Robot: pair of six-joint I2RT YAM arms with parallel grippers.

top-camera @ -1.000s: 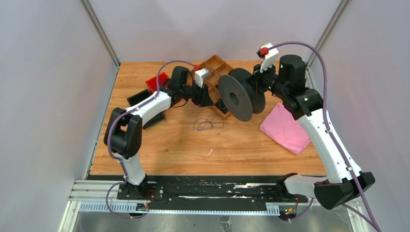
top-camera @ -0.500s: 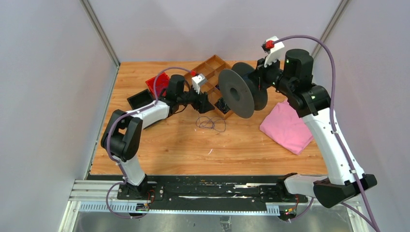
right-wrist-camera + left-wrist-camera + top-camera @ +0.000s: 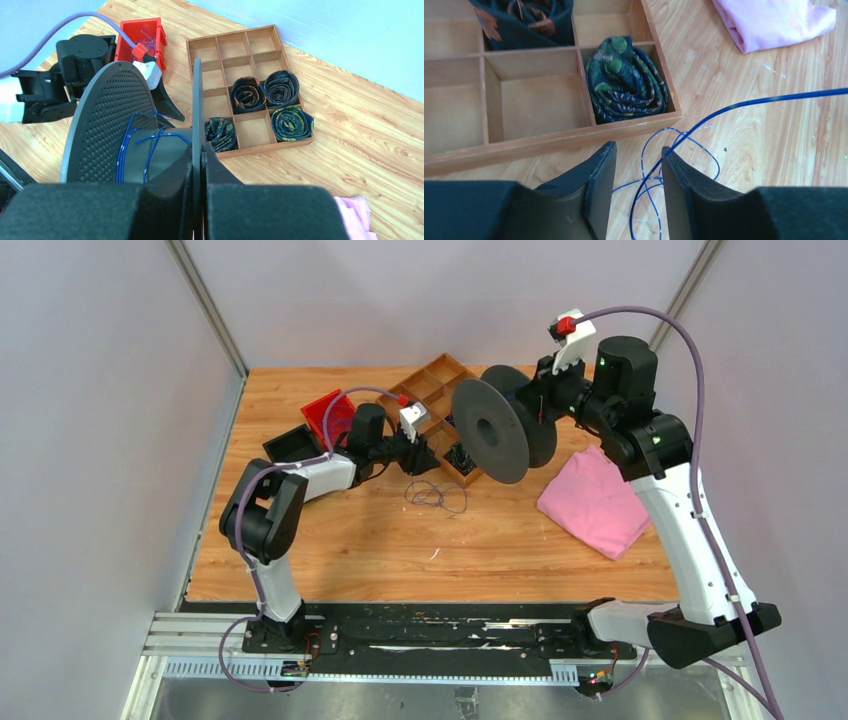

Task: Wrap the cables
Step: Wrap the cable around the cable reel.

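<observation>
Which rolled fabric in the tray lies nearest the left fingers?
The green-patterned roll in the corner compartment of the tray, just before the left fingers; the others sit farther back.

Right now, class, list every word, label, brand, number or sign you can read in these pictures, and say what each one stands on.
None can be read in any view.
The spool, tray, red bin and cloth show no lettering.
</observation>
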